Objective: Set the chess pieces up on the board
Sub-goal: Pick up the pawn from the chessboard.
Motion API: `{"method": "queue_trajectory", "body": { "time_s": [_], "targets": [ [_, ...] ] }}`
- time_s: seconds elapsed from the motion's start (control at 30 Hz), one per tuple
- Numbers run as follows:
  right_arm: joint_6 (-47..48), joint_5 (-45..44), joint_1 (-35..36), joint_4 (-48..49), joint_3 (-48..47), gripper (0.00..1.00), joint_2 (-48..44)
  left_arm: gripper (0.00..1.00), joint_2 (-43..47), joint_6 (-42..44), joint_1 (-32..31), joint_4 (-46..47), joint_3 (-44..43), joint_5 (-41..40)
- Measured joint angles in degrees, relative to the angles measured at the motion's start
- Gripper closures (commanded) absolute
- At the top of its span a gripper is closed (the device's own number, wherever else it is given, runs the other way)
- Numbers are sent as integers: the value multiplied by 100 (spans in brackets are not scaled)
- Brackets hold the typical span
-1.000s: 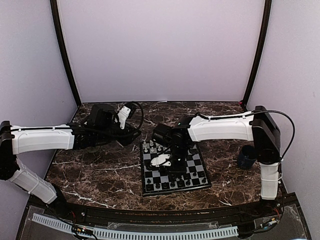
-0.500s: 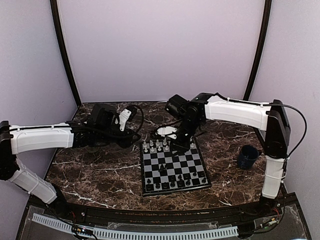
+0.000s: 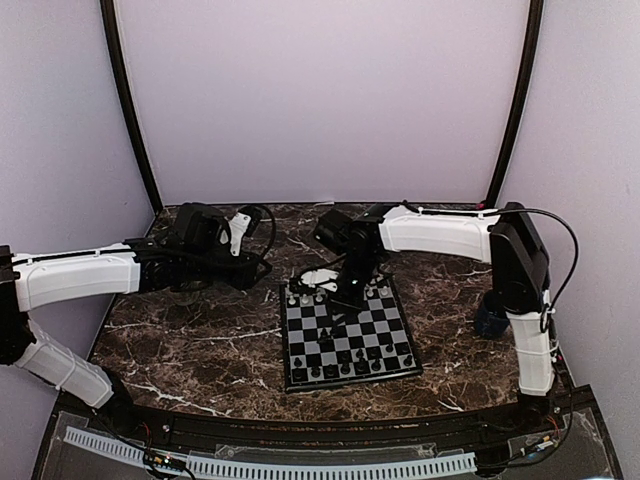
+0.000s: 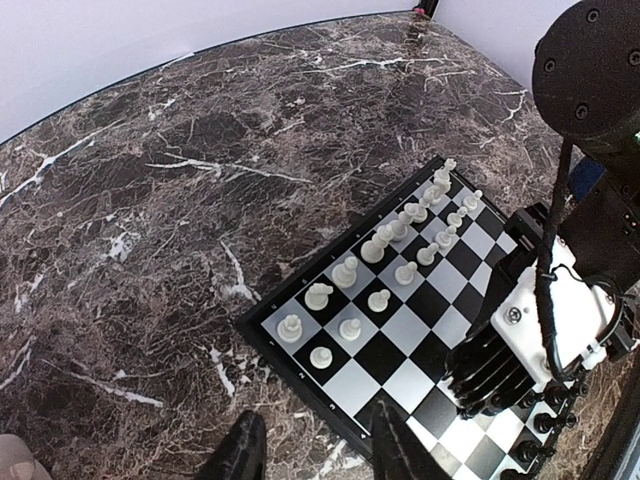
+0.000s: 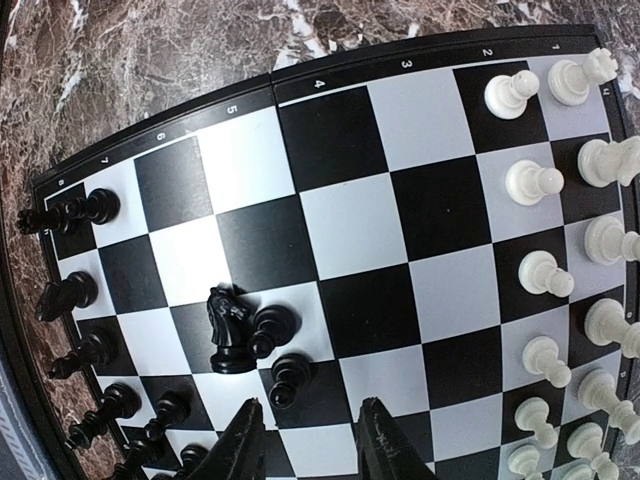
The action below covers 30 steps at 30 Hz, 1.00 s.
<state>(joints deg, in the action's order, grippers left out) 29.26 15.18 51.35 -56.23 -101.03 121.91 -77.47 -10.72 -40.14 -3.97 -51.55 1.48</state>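
The board (image 3: 388, 328) lies at the middle of the table. White chess pieces (image 4: 382, 244) fill its two far rows, and black chess pieces (image 5: 72, 292) line the near side. A black knight (image 5: 224, 326) and two black pawns (image 5: 270, 327) stand away from the rows, towards the middle of the board. My right gripper (image 5: 310, 450) hangs open above the squares beside those pawns, holding nothing; it also shows over the board's far half (image 3: 347, 297). Off the board's far left corner, my left gripper (image 4: 318, 455) is open and empty, also seen from above (image 3: 266, 272).
A dark blue mug (image 3: 491, 314) stands on the marble table (image 3: 200, 340) to the right of the board, close to the right arm's upright link. Purple walls close in the back and both sides.
The right arm rose from the board's middle, swung back past its far edge, then returned over the far rows. Its jaws widened a little. The left arm drew slightly back and left.
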Motion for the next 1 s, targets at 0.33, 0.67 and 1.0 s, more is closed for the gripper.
{"method": "queue_trajectory", "body": {
  "time_s": [0.33, 0.67, 1.0],
  "targets": [
    [2, 9, 37, -20, -26, 69, 199, 62, -2, -2, 0, -2, 0, -2],
    [-24, -46, 87, -63, -33, 90, 302, 62, -17, -4, 0, 0, 0, 11],
    [-55, -275, 81, -50, 37, 93, 133, 62, -35, -7, 0, 0, 0, 59]
  ]
}}
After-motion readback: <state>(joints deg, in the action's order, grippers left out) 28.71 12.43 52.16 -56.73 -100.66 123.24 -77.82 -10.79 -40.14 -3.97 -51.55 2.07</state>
